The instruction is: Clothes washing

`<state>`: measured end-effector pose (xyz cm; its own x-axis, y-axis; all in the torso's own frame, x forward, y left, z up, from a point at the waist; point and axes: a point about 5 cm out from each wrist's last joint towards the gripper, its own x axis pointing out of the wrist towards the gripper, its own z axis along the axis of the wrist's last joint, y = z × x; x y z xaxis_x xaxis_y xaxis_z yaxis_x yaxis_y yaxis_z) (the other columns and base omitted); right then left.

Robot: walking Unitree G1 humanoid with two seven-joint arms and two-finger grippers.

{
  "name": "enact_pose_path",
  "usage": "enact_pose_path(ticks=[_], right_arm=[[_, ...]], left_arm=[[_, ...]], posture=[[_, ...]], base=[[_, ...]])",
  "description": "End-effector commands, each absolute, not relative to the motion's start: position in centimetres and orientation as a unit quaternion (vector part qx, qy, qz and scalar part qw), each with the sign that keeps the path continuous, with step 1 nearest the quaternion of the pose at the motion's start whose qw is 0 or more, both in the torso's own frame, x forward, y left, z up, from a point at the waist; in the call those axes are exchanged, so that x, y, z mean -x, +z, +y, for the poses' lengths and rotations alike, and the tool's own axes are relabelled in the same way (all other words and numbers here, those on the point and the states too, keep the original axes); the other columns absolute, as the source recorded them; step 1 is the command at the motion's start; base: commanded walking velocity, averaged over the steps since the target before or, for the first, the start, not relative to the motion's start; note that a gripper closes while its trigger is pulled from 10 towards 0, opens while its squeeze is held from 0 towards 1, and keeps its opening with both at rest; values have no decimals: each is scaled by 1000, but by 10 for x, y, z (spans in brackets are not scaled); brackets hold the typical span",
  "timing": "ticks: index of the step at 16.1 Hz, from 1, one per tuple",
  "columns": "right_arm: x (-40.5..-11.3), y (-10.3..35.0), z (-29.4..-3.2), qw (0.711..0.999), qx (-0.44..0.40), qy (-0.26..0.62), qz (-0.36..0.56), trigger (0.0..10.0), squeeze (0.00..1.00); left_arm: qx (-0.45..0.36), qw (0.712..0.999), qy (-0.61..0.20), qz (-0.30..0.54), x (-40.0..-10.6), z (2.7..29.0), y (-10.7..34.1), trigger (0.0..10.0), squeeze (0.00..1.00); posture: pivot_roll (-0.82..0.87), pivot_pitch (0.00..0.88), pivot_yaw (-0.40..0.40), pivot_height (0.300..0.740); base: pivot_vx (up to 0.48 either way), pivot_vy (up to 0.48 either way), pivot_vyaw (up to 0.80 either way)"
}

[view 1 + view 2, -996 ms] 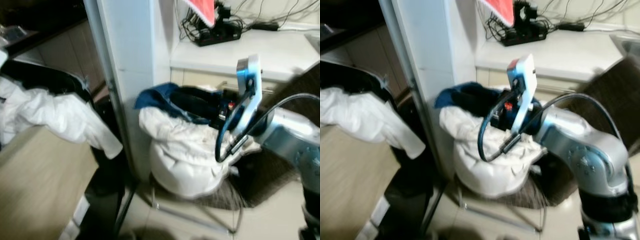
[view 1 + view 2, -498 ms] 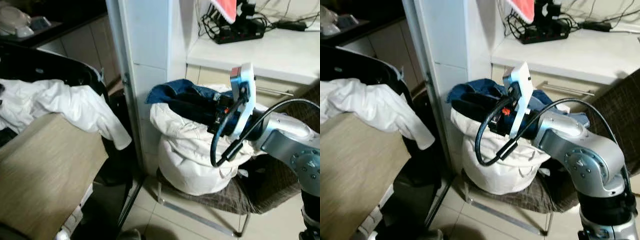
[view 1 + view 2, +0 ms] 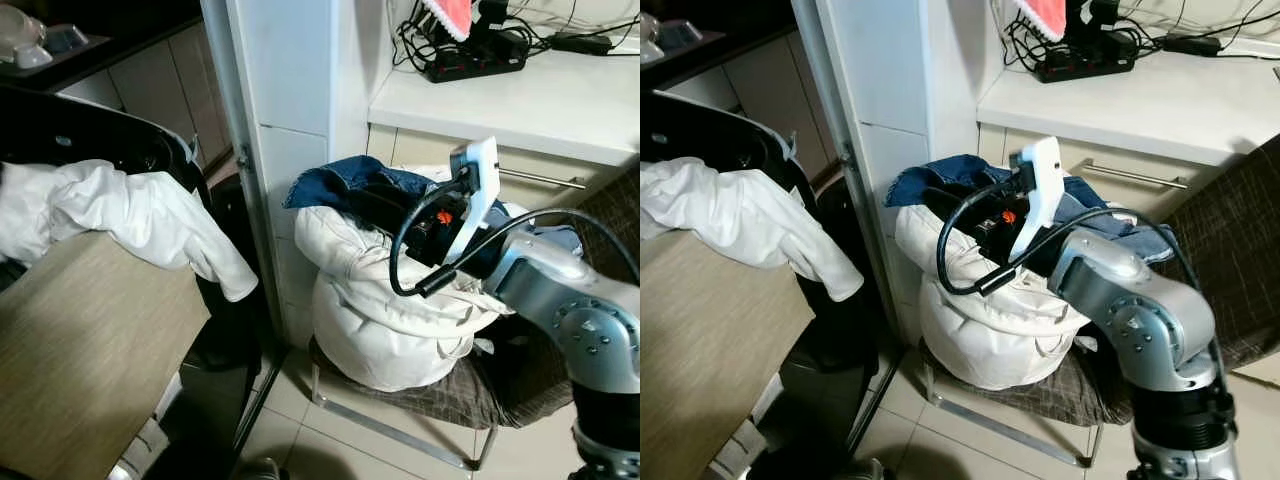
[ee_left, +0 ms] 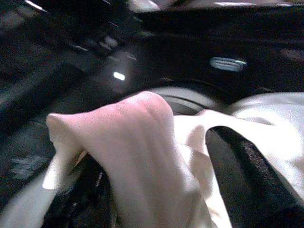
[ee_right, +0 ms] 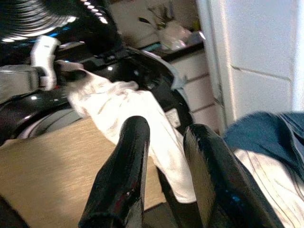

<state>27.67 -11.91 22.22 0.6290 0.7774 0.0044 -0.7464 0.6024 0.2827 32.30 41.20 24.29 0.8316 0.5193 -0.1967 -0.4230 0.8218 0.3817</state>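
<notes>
At centre frame a white laundry bag (image 3: 385, 320), stuffed with dark and blue clothes (image 3: 350, 185), sits on a chair (image 3: 440, 400) beside a white pillar (image 3: 285, 120). The right gripper (image 5: 164, 142) hovers over the bag's mouth, its two black fingers (image 5: 121, 175) a narrow gap apart and holding nothing. At left, a white garment (image 3: 130, 215) drapes over the black rim of the washing machine (image 3: 110, 140). In the left wrist view the left gripper (image 4: 209, 156) pinches that white cloth. A power strip (image 3: 470, 55) lies on the worktop (image 3: 520, 105) at upper right.
</notes>
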Motion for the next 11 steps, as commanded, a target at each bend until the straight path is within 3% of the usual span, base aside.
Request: enact_pose_path(ticks=[1,2,3,4,5,7,8,9,10,11], right_arm=[[-280,219,-121,902,-130,406,62,10000,0],[-281,216,-118,905,-133,399,67,10000,0],[-282,216,-118,906,-132,396,68,10000,0],[-283,215,-118,909,-112,394,73,10000,0],[-283,214,-119,911,-98,394,77,10000,0],[-284,214,-119,911,-99,393,77,10000,0],[-284,214,-118,911,-99,393,76,10000,0],[-283,213,-118,910,-95,395,78,10000,0],[-281,213,-117,908,-86,401,81,10000,0],[-280,213,-117,907,-85,405,83,10000,0]], left_arm=[[-189,937,279,95,-321,417,264,10000,239],[-145,942,297,53,-321,418,273,10000,0],[-127,949,283,55,-323,415,273,10000,0],[-289,918,248,113,-326,411,271,10000,0],[-255,934,212,129,-330,405,266,10000,1000],[-165,960,178,143,-334,398,254,10000,1000],[-156,961,167,158,-334,395,247,10000,1000],[-197,948,138,210,-332,394,233,10000,1000],[-291,910,106,276,-326,396,221,10000,1000],[-297,895,71,324,-322,395,213,10000,1000]], posture=[[-54,0,53,740],[-53,0,52,740],[-53,0,52,740],[-53,0,50,740],[-53,0,47,740],[-53,0,47,740],[-56,0,50,740],[-56,0,50,740],[-61,0,49,740],[-61,0,48,740]], base=[[0,0,0],[0,0,0],[0,0,0],[0,0,0],[0,0,0],[0,0,0],[0,0,0],[0,0,0],[0,0,0],[0,0,0]])
